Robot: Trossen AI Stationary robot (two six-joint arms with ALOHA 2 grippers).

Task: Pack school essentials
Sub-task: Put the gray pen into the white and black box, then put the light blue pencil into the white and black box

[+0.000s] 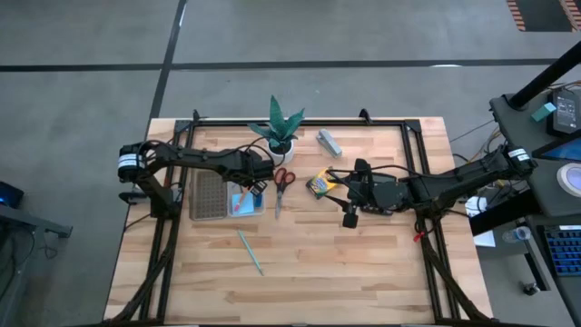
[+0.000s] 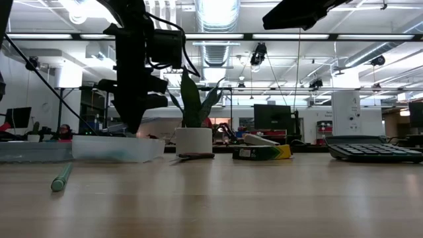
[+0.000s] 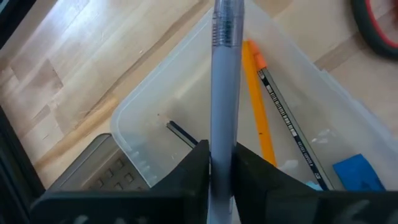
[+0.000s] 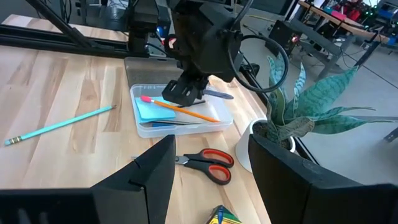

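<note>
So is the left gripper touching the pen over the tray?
Touching. In the left wrist view the left gripper has both fingers pressed against the grey pen, which stands between them above the clear tray.

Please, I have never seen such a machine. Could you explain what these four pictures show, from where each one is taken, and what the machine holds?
It is a robot with two dark arms at a wooden table; each ends in a two-finger pincer. One picture looks straight down, one looks level across the tabletop, and two come from cameras on the wrists.

The left pincer hangs over a clear plastic tray and grips a grey pen. In the tray lie an orange pencil, another pencil and something blue.

The right pincer is open and empty, near the red-handled scissors and the crayon box.

Also on the table: a potted plant, a teal pencil and a calculator under the right arm.
</note>
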